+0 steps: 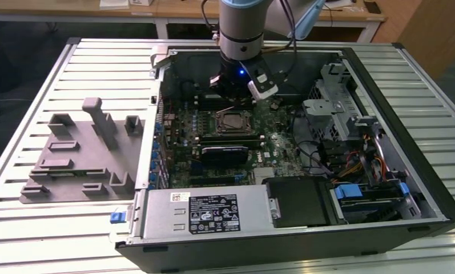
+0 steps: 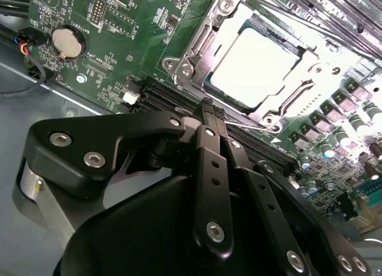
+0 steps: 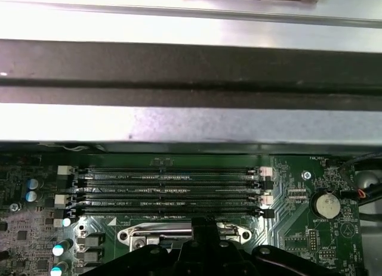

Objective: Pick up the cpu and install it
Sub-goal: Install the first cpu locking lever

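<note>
A slatted metal tabletop (image 1: 44, 228) carries an open black computer case (image 1: 410, 188), lying on its side with the interior facing up. This case is the landmark for everything else.

Beside the case, toward the exterior view's left, a grey plastic fixture (image 1: 83, 160) with raised blocks rests on the tabletop.

Inside the case a green motherboard (image 1: 212, 142) covers the floor. At the edge of the case nearest the exterior camera sits a silver power supply (image 1: 204, 212). On the side of the case toward the exterior view's right there are metal drive cages and bundled cables (image 1: 349, 154).

The robot arm (image 1: 242, 28) comes down from above into the far half of the case. Its gripper (image 1: 233, 94) hangs just above the motherboard, near the far wall of the case.

In the first wrist view, four dark memory slots (image 3: 167, 189) run in parallel between the case wall and the socket.

The socket frame (image 2: 197, 46) sits near the middle of the case, just beside the memory slots. The cpu (image 2: 253, 58) lies seated flat within this frame, its pale metal top facing up; in the exterior view it appears as a small square (image 1: 233, 121) just nearer the camera than the gripper.

In the second wrist view the black jaws are closed together, tips meeting, gripping nothing, close above the memory slots and just short of the socket. A round coin battery (image 2: 67, 42) sits on the motherboard, well apart from the socket.
</note>
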You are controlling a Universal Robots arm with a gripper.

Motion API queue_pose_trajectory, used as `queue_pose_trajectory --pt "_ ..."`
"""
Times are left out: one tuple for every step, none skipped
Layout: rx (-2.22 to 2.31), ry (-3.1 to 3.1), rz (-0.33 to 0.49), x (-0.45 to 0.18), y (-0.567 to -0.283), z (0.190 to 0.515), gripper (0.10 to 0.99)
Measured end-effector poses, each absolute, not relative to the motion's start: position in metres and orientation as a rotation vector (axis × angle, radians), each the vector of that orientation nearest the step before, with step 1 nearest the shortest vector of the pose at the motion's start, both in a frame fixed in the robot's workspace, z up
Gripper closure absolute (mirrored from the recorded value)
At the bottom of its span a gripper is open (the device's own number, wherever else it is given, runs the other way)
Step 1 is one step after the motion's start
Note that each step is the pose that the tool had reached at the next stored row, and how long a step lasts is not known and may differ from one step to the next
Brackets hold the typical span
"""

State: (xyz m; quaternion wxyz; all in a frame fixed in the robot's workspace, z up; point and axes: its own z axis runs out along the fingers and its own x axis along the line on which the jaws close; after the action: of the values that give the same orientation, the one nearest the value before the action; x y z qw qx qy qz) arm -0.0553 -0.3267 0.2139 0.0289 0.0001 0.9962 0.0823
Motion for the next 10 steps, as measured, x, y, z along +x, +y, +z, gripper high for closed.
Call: queue_pose_trajectory --pt "0.001 3.073 0.253 -0.055 -0.326 0.214 0.98" --pt "0.001 3.073 0.252 -0.055 -0.326 0.214 0.98" --pt "0.002 3.073 0.252 -0.055 -0.325 0.213 0.98" --pt "0.002 3.073 0.251 -0.055 -0.324 0.213 0.98" --pt "0.003 3.073 0.251 -0.055 -0.322 0.213 0.98" --pt "0.004 3.073 0.25 -0.055 -0.321 0.213 0.98" --pt "0.004 3.073 0.25 -0.055 -0.32 0.213 0.98" --pt "0.005 3.073 0.248 -0.055 -0.317 0.212 0.98" --pt "0.006 3.073 0.248 -0.056 -0.316 0.212 0.98" --pt "0.006 3.073 0.247 -0.056 -0.316 0.212 0.98"
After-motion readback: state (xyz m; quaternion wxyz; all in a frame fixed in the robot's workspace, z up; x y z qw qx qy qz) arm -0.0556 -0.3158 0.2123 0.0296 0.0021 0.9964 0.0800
